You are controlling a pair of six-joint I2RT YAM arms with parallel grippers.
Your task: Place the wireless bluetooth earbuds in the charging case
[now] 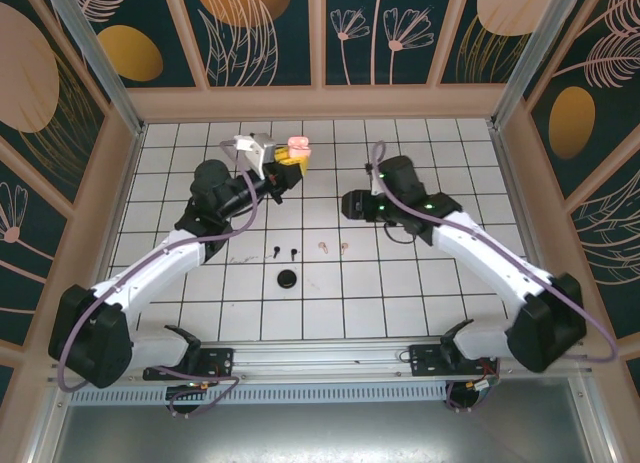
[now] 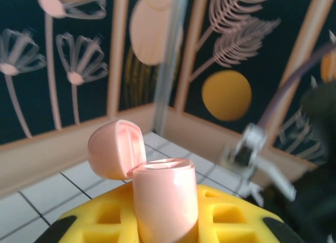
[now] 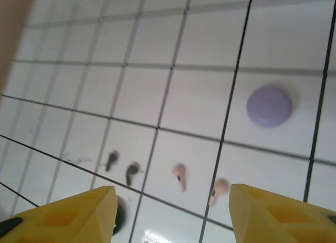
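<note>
The open pink case is pinched by the left gripper; the right gripper is spread and should be lowered straight over one pink earbud.

The left arm reaches far forward, and the left gripper has its jaws clamped on the pink charging case. The right arm bends inward; the right gripper points slantwise down, jaws apart.

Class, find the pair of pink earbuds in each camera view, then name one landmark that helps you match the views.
Top external: the pink earbuds lie side by side near the picture's centre.
Right wrist: the pink earbuds lie low in the picture, around its centre.
Shared landmark: the black earbuds, just left of the pink pair in both.
</note>
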